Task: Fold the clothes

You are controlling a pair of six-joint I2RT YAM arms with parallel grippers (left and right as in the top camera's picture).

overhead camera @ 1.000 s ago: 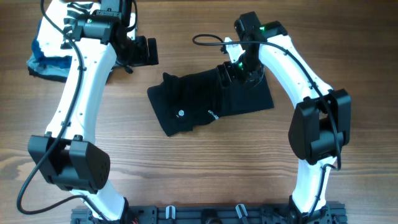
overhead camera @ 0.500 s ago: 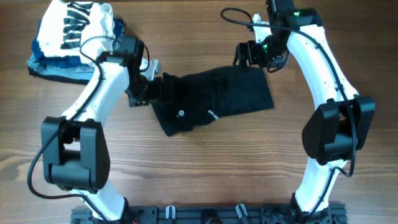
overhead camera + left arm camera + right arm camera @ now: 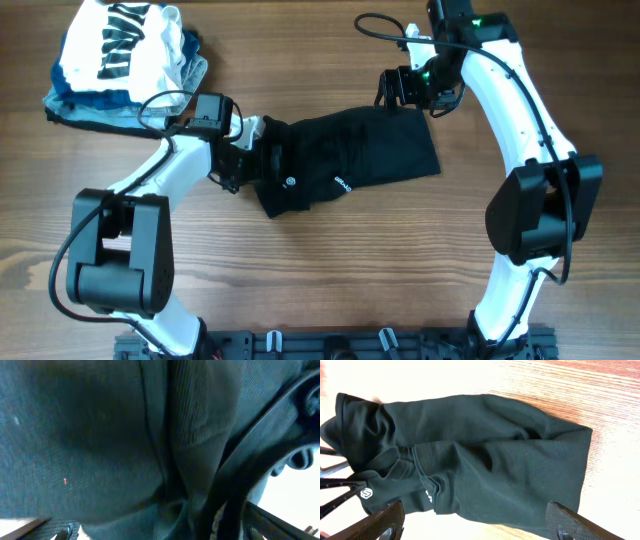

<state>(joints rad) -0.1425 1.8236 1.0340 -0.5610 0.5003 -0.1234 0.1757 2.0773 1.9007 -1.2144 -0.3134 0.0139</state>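
The clothes, a black T-shirt [image 3: 350,160], lie bunched in a slanted strip mid-table, a small white logo facing up. My left gripper [image 3: 264,158] is down at the shirt's left end. In the left wrist view dark fabric [image 3: 115,435] fills the frame, and the left gripper [image 3: 160,532] is open with cloth between its widely spread fingers. My right gripper [image 3: 396,88] hovers open just beyond the shirt's far right edge, touching nothing. The right wrist view shows the shirt [image 3: 485,460] below the right gripper [image 3: 475,522], a finger [image 3: 570,522] at each lower corner.
A white garment with black lettering [image 3: 125,45] lies on light-blue denim [image 3: 85,108] at the far left corner. The right arm's black cable [image 3: 372,20] loops over the far edge. The wooden table [image 3: 350,270] shows bare in front of the shirt.
The left arm swung from the far-left pile to the shirt's left end and pushed lower onto it. The right gripper lifted toward the far edge, then held still.
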